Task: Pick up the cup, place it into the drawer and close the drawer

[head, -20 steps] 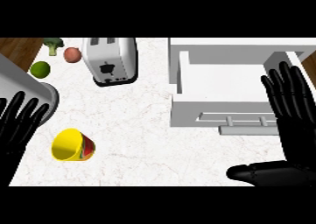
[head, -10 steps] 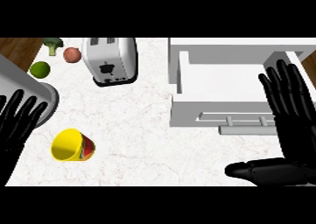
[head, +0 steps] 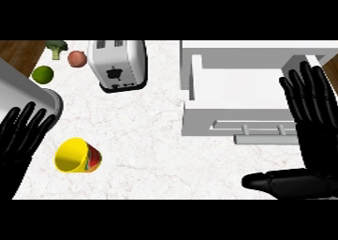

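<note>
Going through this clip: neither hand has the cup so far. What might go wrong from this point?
1. The yellow cup lies on its side, so it may roll off when the left hand closes on it.
2. The right hand is open over the right end of the open drawer; it could block the placing or knock the drawer.
3. The toaster stands near the route from cup to drawer and might get clipped.

The camera is looking steeply down from the robot's head at the white counter (head: 154,140). It is sitting close. The left hand (head: 19,137) and right hand (head: 316,117) are showing at the bottom corners, and the toaster (head: 117,64) is sitting near the top edge.
</note>
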### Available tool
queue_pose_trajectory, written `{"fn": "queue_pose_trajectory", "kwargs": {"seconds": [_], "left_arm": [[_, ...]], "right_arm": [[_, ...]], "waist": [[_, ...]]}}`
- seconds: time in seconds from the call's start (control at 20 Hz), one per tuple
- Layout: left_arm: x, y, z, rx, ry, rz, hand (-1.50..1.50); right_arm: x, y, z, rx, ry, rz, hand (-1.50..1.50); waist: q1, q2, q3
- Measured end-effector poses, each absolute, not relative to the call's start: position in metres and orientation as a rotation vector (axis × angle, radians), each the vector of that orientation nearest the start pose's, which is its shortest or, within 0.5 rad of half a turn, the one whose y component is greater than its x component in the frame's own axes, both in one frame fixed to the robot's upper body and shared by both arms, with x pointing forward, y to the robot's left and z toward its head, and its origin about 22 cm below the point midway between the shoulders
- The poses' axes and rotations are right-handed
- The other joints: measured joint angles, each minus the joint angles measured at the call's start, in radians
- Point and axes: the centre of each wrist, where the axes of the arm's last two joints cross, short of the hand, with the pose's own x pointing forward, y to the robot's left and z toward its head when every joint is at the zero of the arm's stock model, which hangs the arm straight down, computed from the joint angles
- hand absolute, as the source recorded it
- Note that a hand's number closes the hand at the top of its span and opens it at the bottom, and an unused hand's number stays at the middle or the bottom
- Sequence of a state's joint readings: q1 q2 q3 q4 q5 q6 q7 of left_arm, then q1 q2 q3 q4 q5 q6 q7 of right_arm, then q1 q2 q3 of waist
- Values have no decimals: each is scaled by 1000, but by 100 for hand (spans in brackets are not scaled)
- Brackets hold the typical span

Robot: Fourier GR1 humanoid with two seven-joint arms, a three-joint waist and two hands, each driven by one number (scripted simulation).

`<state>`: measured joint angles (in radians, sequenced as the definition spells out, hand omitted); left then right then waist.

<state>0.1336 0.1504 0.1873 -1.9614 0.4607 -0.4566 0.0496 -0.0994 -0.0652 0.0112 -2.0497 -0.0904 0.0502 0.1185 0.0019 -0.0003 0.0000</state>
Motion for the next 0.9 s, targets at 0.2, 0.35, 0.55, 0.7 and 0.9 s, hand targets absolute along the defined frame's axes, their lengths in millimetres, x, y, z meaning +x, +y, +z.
{"fn": "queue_pose_trajectory", "kwargs": {"seconds": [0.2, 0.35, 0.55, 0.7, 0.9], "left_arm": [[194, 313, 63, -375, -1829, -126, -150], [192, 317, 53, -342, -1811, -121, -150], [197, 324, 34, -292, -1790, -110, -150], [203, 334, 17, -274, -1774, -100, -150], [205, 342, 0, -246, -1764, -96, -150]], "right_arm": [[230, -236, 131, 127, -2020, 113, -150], [229, -238, 135, 125, -2011, 112, -150], [228, -239, 130, 127, -2012, 111, -150], [231, -236, 134, 124, -2014, 116, -150], [227, -238, 139, 133, -2008, 118, -150]], "waist": [[0, 0, 0], [0, 0, 0], [-1, 0, 0], [-2, 0, 0], [-2, 0, 0]]}}
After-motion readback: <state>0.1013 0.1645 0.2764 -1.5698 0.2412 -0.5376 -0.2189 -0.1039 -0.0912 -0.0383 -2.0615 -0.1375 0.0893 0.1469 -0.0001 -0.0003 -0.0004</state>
